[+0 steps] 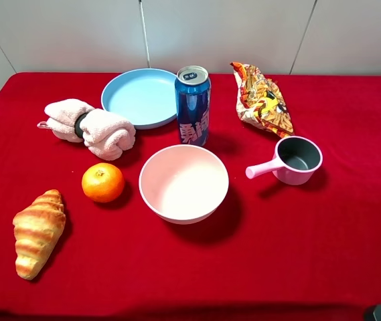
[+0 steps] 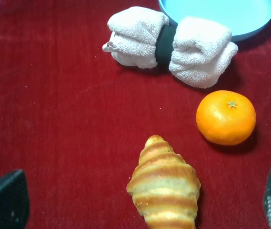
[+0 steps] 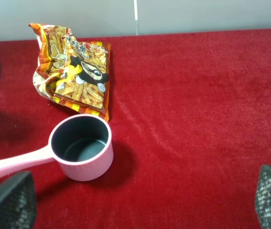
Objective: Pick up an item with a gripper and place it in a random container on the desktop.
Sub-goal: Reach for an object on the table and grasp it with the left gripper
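- The orange (image 1: 102,182) sits on the red cloth desktop (image 1: 311,254), left of the middle. It lies between the croissant (image 1: 37,231) and the pale pink bowl (image 1: 183,200) and touches neither.
- The bowl stands upright near the middle, just in front of the blue drink can (image 1: 193,105).
- The left gripper (image 2: 140,202) hangs above the croissant, with the orange off to one side. Its fingers (image 2: 4,202) show only as dark tips at two corners of the left wrist view, spread wide apart and clamped on nothing.
- The right gripper (image 3: 140,200) hangs over the cloth near the pink handled cup (image 1: 296,160). Its fingers (image 3: 9,202) are likewise spread wide and grip nothing.
- A rolled pink towel (image 1: 90,127) with a dark band lies behind the orange, against the rim of the light-blue plate (image 1: 136,97).
- A crumpled snack bag (image 1: 262,99) lies just behind the cup, which stands upright with its handle pointing toward the bowl.
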Action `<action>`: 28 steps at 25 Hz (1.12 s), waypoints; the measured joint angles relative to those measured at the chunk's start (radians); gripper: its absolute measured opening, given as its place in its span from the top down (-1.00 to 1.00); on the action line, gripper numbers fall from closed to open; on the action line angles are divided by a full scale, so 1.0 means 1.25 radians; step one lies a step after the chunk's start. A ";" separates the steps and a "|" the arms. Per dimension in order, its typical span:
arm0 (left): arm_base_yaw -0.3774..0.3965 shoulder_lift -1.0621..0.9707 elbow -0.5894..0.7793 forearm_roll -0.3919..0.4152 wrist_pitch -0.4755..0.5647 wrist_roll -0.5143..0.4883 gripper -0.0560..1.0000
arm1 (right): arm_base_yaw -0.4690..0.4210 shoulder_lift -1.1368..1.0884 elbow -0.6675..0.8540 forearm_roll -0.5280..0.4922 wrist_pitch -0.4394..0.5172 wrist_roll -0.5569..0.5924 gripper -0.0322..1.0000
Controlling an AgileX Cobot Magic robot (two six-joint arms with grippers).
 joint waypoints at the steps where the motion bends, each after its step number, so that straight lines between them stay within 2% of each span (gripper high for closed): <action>1: 0.000 0.000 0.000 0.000 0.000 0.000 -0.96 | 0.000 0.000 0.000 0.000 0.000 0.000 -0.41; 28: 0.000 0.000 0.000 0.000 0.000 0.000 -0.96 | 0.000 0.000 0.000 0.000 0.000 0.000 -0.41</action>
